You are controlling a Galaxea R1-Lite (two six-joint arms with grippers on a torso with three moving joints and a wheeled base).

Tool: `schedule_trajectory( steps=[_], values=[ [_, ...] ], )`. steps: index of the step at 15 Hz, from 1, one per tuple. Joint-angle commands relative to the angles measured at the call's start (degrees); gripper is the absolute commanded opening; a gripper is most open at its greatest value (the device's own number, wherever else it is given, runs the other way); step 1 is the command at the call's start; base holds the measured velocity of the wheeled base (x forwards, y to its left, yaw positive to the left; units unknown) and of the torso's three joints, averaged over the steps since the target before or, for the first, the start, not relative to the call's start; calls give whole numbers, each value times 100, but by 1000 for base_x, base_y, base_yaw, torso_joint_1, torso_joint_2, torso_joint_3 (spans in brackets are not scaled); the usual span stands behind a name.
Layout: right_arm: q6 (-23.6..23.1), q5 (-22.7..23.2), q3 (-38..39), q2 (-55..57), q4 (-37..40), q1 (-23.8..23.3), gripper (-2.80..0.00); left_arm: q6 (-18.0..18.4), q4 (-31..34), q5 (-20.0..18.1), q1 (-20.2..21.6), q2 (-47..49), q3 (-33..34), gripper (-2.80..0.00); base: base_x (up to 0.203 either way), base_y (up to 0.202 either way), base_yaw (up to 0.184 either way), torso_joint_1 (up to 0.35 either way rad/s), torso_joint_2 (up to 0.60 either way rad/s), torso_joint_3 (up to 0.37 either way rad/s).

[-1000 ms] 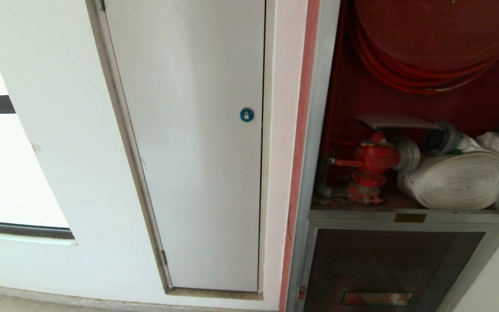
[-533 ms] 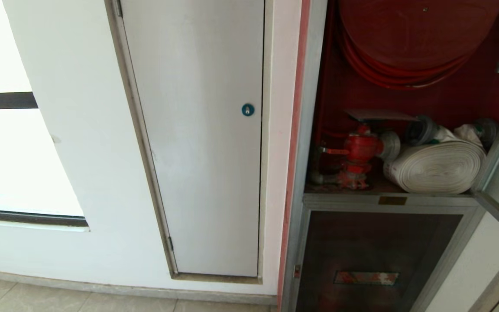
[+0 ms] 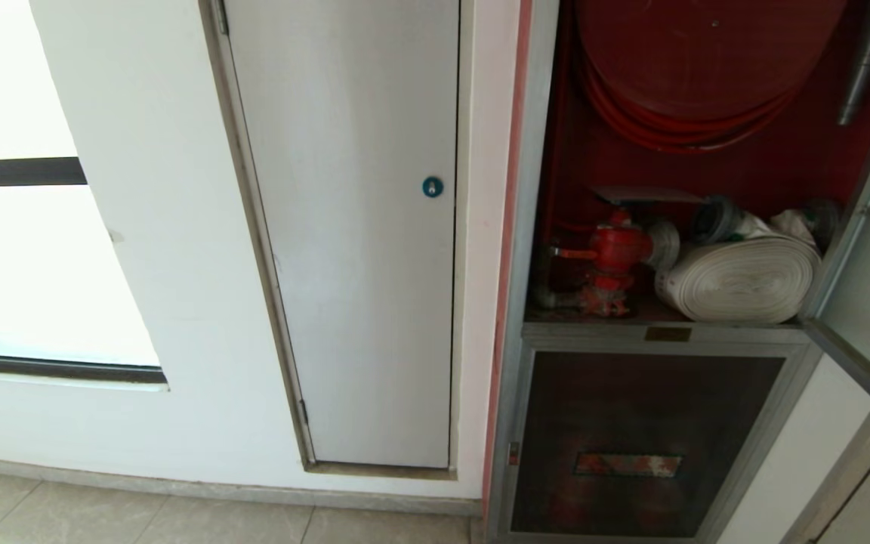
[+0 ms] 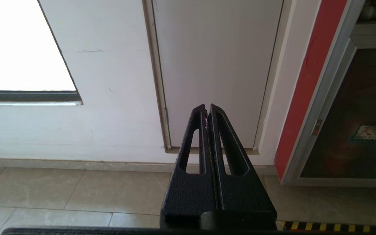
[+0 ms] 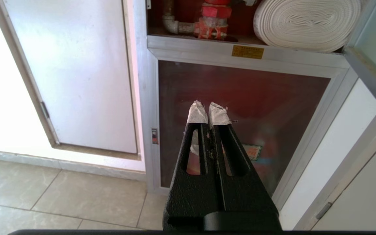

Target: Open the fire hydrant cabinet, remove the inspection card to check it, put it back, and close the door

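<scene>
the whole head view has slid since a second ago: more beige floor tile (image 3: 140, 521) shows along the bottom and the red-lined, silver-framed fire hydrant cabinet (image 3: 529, 227) sits smaller, so the camera has moved, not the things. the cabinet stands open, its aluminium-framed glass door (image 3: 869, 287) swung out at the right and cut off by the edge. inside, a flat pale card-like sheet (image 3: 646, 195) lies on top of the red hydrant valve (image 3: 612, 253), beside the white rolled hose (image 3: 741, 279); its print cannot be made out. the red hose reel (image 3: 695, 64) is cropped at the top. the left gripper (image 4: 207, 109) and the right gripper (image 5: 209, 109), fingertips taped white, both have their jaws pressed together, empty, hanging low before the wall and the lower dark panel (image 5: 240, 107).
</scene>
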Motion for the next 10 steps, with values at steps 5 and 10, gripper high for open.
schedule_trajectory(
  steps=[5,10],
  values=[
    [-4,3,0,11,0,6,-280,1,-1,-2,0,1,0,-280,0,0,0,0,0,0],
    [-4,3,0,9,0,-2,-280,1,-1,-2,0,1,0,-280,0,0,0,0,0,0]
  ],
)
